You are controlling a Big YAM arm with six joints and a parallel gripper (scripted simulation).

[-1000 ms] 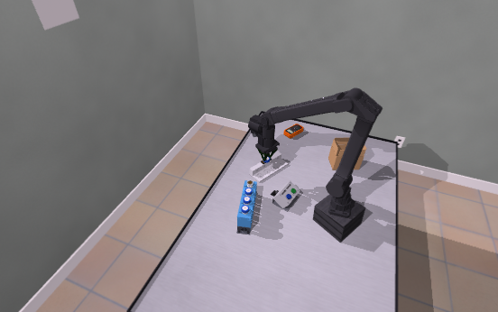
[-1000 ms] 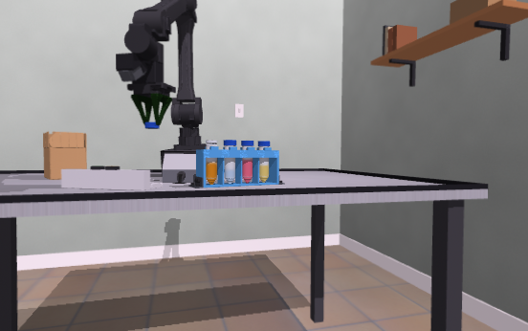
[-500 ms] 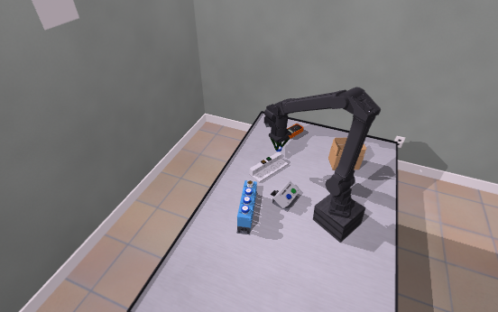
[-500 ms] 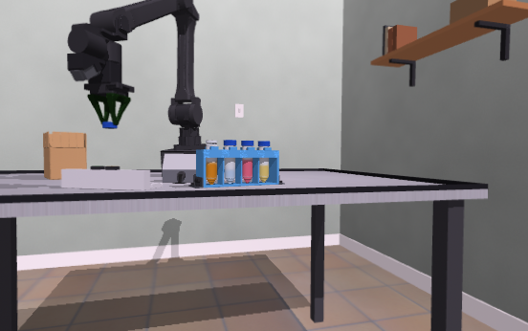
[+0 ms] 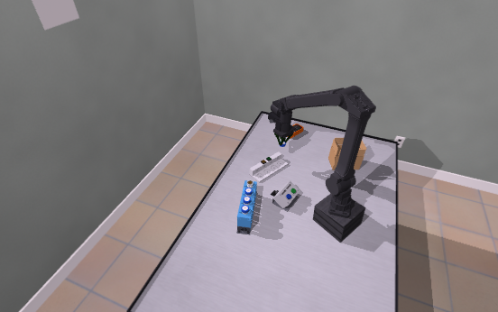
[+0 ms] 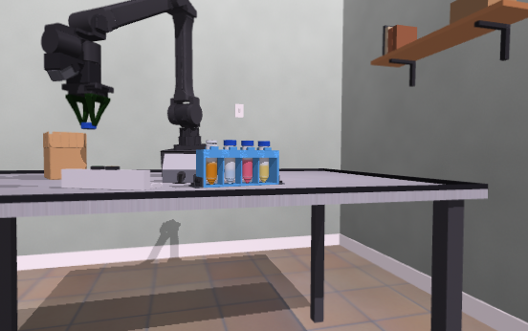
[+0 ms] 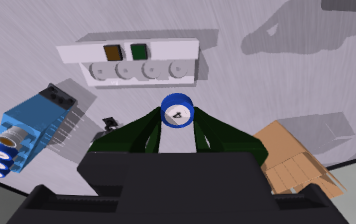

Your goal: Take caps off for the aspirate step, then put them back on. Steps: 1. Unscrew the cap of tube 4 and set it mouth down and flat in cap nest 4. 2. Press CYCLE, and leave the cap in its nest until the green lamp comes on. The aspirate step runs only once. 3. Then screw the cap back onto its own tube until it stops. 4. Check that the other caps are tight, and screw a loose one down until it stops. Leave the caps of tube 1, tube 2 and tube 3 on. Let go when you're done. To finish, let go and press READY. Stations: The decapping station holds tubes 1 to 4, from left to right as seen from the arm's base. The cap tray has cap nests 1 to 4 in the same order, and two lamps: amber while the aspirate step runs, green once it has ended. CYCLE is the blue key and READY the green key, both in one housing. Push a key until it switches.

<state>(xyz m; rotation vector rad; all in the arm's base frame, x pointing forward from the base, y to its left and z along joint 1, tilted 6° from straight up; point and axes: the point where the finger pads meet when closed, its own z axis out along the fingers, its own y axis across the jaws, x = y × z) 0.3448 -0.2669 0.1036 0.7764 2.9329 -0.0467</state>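
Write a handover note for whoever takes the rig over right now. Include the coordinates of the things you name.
Hand point(image 5: 282, 145) point(image 6: 88, 125) point(image 7: 177, 111): shut on the blue cap marked 4 point(image 5: 282, 145) point(image 6: 88, 126) point(image 7: 177, 114), in the air near the cap tray point(image 5: 259, 177) point(image 6: 105, 179) point(image 7: 172, 50).
Decapping station point(image 5: 244, 219) point(image 6: 237, 153) point(image 7: 30, 111): one tube open, three capped.
Done: cap 4 off.
Left: cap into nest 4, mouth down; CYCLE point(image 5: 289, 197); wait for green; recap; check the others; let go; READY point(image 5: 293, 191).

hand point(image 5: 282, 143) point(image 6: 88, 122) point(image 7: 177, 111) moved past cap tray point(image 5: 257, 169) point(image 6: 105, 179) point(image 7: 175, 49), blue cap point(image 5: 282, 145) point(image 6: 88, 125) point(image 7: 177, 102) now nearer orange device point(image 5: 298, 131)
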